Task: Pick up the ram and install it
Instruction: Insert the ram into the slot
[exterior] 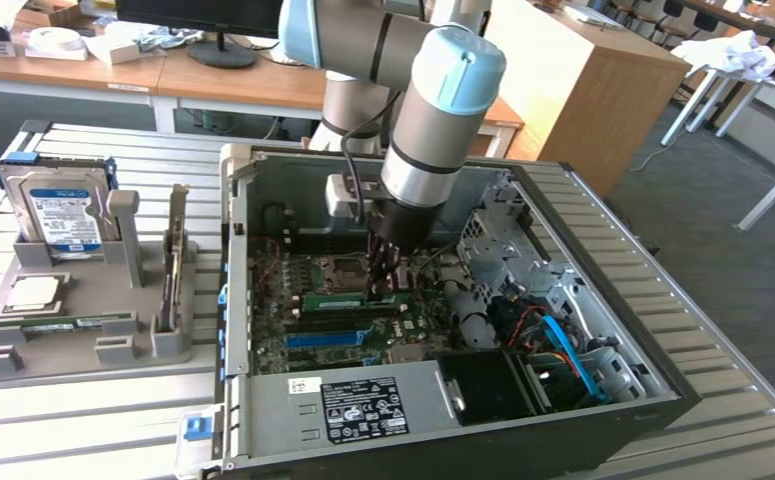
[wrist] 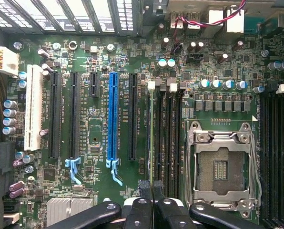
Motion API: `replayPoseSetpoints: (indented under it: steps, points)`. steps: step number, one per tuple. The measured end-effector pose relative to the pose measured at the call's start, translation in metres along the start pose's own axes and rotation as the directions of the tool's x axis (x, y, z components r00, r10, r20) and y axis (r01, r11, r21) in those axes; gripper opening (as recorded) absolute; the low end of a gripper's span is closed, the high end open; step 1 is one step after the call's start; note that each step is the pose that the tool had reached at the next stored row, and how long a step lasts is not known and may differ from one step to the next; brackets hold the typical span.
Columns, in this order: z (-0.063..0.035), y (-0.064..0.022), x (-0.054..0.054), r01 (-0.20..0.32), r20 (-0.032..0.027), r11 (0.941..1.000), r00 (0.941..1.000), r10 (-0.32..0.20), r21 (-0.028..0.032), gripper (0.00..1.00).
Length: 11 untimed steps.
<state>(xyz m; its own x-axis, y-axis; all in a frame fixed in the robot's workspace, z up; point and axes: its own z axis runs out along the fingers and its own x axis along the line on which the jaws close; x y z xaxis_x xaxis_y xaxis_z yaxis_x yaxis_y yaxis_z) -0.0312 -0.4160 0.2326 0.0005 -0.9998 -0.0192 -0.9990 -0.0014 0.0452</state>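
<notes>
Slatted metal desk (exterior: 714, 300) carrying an open computer case (exterior: 627, 300), to the right of a grey parts tray (exterior: 54, 350) in the exterior view. A grey robot arm (exterior: 427, 130) reaches down over the green motherboard (wrist: 99, 57). Its black pincer (wrist: 150, 187) is clenched on the ram (wrist: 152, 133), a thin green stick standing on edge in a memory slot just beside the processor socket (wrist: 220, 167).

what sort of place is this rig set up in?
Probably a robotics lab or office workshop: an open PC case on a slatted metal table, a parts fixture holding a hard drive, and wooden desks with a monitor behind.
</notes>
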Motion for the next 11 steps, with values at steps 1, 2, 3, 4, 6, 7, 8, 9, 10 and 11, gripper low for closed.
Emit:
replayPoseSetpoints:
  steps: [1,2,3,4,6,7,8,9,10,11]
  points:
    - [0.0001,0.0000,0.0000,0.000,-0.0002,1.0000,1.0000,0.000,-0.0001,0.12]
    - [0.0007,-0.0001,0.0000,0.000,0.0001,1.0000,1.0000,0.000,0.0000,0.12]
    - [0.0012,-0.0001,0.0000,0.000,0.0000,1.0000,1.0000,0.000,0.0000,0.12]
    - [0.0015,-0.0001,0.0000,0.000,-0.0001,1.0000,1.0000,0.000,-0.0001,0.12]
    - [0.0015,-0.0001,0.0001,0.000,-0.0002,1.0000,1.0000,0.000,-0.0001,0.12]
    - [0.0015,-0.0001,0.0001,0.000,-0.0002,1.0000,1.0000,0.000,-0.0001,0.12]
    - [0.0016,-0.0001,0.0000,0.000,-0.0002,1.0000,1.0000,0.000,-0.0001,0.12]
    - [0.0020,-0.0001,0.0000,0.000,0.0003,1.0000,1.0000,0.000,0.0001,0.12]
    - [0.0024,-0.0001,0.0000,0.000,0.0002,1.0000,1.0000,0.000,0.0000,0.12]
    - [0.0024,-0.0001,0.0000,0.000,0.0000,1.0000,1.0000,0.000,-0.0001,0.12]
